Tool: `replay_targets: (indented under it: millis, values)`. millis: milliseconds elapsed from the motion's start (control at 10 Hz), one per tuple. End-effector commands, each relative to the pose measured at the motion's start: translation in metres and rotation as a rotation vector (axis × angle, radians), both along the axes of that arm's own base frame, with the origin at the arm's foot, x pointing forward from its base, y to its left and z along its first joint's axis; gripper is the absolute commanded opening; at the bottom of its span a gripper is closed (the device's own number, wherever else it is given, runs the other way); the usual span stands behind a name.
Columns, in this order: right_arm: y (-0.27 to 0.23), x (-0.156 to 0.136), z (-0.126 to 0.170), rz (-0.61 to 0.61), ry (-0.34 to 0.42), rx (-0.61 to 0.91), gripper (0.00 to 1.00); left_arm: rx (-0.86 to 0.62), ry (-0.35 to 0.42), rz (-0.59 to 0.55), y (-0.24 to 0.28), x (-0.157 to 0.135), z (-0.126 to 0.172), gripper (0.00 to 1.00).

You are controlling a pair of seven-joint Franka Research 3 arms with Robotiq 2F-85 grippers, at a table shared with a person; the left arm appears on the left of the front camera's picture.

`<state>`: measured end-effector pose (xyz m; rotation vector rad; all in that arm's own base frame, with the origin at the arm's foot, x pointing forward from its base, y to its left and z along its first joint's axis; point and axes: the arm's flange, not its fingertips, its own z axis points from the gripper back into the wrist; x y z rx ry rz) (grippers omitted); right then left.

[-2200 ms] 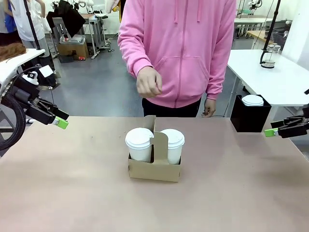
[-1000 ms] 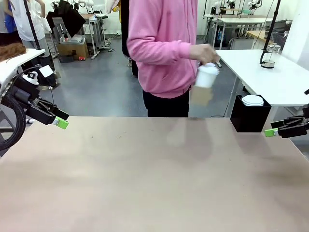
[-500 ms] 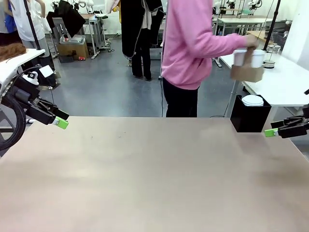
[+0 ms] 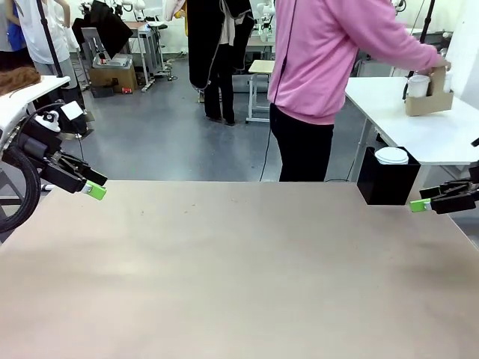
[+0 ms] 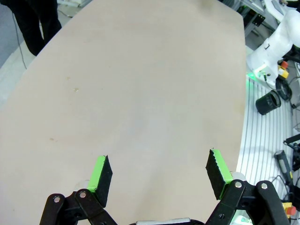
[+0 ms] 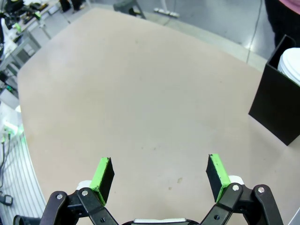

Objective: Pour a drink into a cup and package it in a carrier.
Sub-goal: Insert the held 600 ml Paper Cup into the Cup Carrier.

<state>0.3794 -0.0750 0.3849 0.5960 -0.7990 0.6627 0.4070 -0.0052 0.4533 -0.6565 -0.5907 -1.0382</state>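
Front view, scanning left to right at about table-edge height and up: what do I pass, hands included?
Left hand → person in the pink hoodie → black box with white lids → carrier, which the person holds over the far white table → right hand.

The pale brown worktop (image 4: 239, 269) carries a black box (image 4: 387, 182) at its far right corner. On the white worktop (image 4: 441, 131) beyond, the carrier (image 4: 428, 101) rests.

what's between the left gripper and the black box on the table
In the front view, bare tabletop runs from the left gripper across to the black box; nothing stands on that stretch.
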Motion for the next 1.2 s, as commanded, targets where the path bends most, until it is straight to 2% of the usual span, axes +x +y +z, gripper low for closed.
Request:
replay_targets:
  millis: [0,1100]
  values:
    - [-0.0006,-0.0012,0.0014,0.007,-0.003,0.006,1.0,-0.008,-0.008,-0.012,0.0007,-0.0007,-0.0008,1.0]
    - [-0.0006,-0.0012,0.0014,0.007,-0.003,0.006,1.0,-0.008,-0.008,-0.012,0.0007,-0.0007,-0.0008,1.0]
